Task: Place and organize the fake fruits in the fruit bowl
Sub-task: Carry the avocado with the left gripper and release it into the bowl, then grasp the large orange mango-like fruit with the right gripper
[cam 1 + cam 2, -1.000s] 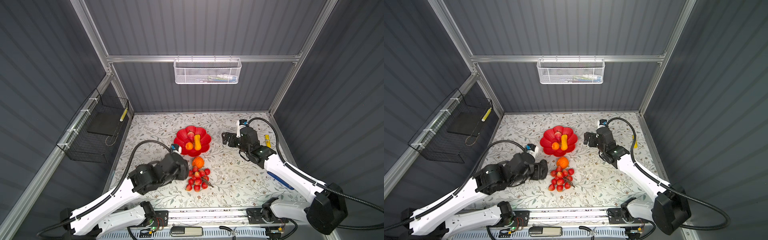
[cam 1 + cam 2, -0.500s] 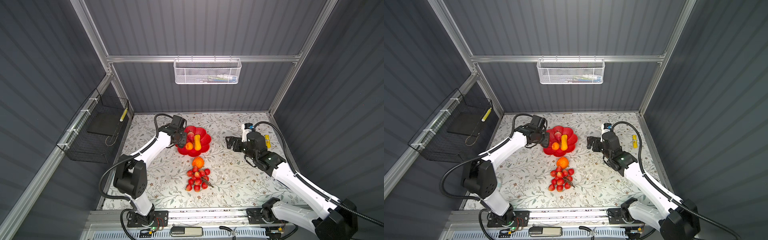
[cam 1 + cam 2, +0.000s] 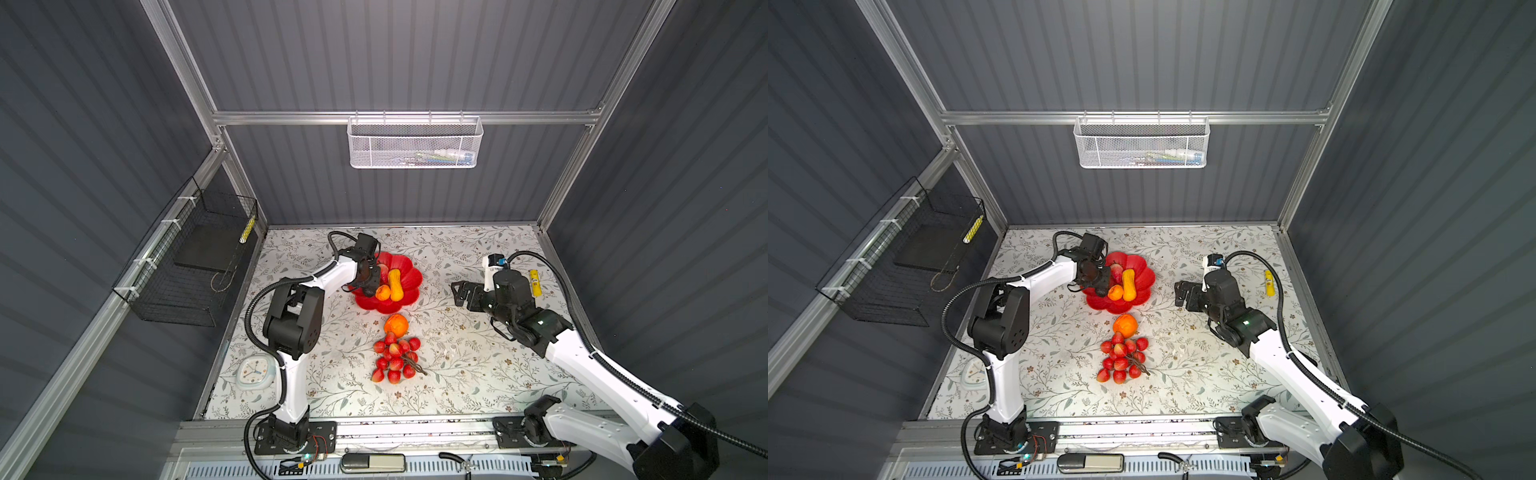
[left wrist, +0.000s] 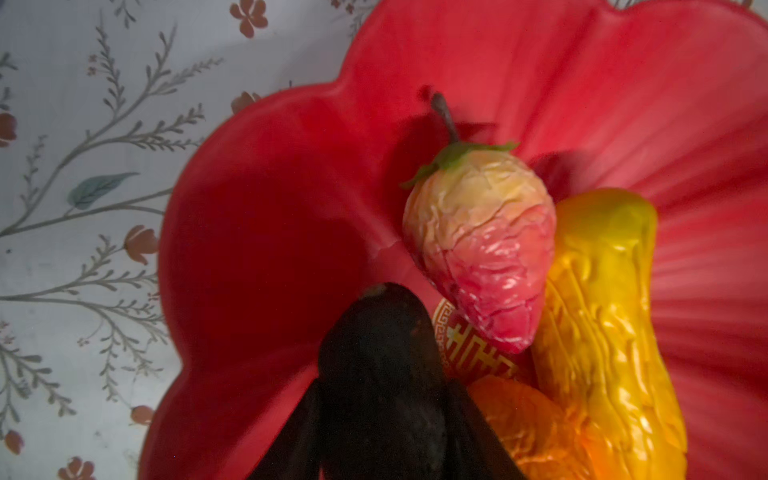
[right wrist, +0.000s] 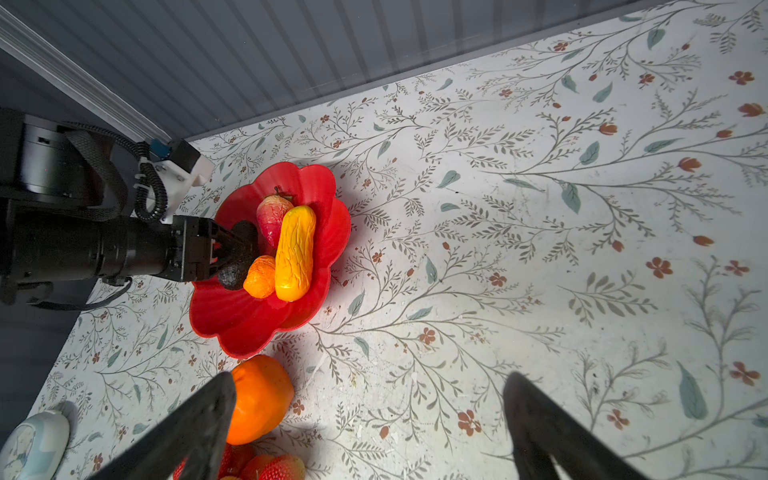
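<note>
Fruit bowl (image 3: 386, 308) (image 3: 1119, 306) sits centre-left on the floral table (image 3: 457, 374) in both top views. Inside, packed together: red-yellow pointed fruit (image 4: 482, 249), yellow oblong fruit (image 3: 395, 284), small orange (image 3: 382, 292). Left gripper (image 5: 232, 253) reaches over the bowl's left rim, jaws flanking the dark avocado (image 4: 382, 374), which touches the small orange; clamped or loosened, cannot tell. Big orange (image 3: 396, 325) lies just below the bowl, red grape bunch (image 3: 395, 359) below that. Right gripper (image 5: 365, 424) hovers at right, jaws spread wide, nothing between them.

Bright overhead light, soft shadows, slight blur
</note>
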{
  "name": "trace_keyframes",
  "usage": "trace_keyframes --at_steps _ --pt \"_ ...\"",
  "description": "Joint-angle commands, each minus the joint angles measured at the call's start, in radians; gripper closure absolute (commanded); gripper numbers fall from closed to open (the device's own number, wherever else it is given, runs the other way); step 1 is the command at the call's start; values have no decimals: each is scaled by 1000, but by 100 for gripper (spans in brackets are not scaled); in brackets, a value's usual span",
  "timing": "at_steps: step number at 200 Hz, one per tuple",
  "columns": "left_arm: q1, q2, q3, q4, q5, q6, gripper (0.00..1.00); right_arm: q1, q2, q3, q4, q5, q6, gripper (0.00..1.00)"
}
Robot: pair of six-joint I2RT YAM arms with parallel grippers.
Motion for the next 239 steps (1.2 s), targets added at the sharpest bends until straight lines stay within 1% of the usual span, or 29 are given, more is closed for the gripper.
trace_keyframes --at_steps 1,24,31,49,60,70,88,90,103,131,155,169,194,217,239 --pt "4 -22 38 -9 7 -15 37 -2 23 4 -8 -41 14 1" --pt "4 -75 25 12 19 -17 23 0 57 28 -9 -106 20 2" --pt "4 -97 20 20 21 -19 19 3 99 36 -10 -126 27 3" --pt "4 -170 7 51 16 -26 13 43 145 59 -9 -159 18 4" --pt "4 -225 -2 69 5 -25 11 90 177 82 -23 -143 5 5" --pt "4 -288 -28 99 -20 -27 8 135 209 100 -28 -131 2 5" --pt "4 -434 -105 181 -107 -53 1 197 273 121 -22 -141 15 7" --pt "4 -452 -139 190 -118 -56 0 204 280 122 -21 -144 17 7" --pt "4 -579 -245 259 -172 -93 0 244 326 138 -10 -149 26 8" --pt "5 -865 -510 405 -221 -214 0 301 438 197 -3 -175 32 10" --pt "4 -1069 -674 400 -265 -300 0 325 544 269 -34 -185 33 12" --pt "5 -1168 -715 339 -288 -344 0 331 599 308 -57 -181 39 14" --pt "4 -1289 -748 253 -300 -368 0 337 666 346 -50 -183 52 15" --pt "5 -1338 -733 174 -320 -362 0 339 729 390 -68 -175 51 16" --pt "5 -1358 -727 154 -317 -361 0 340 767 402 -61 -178 54 15"
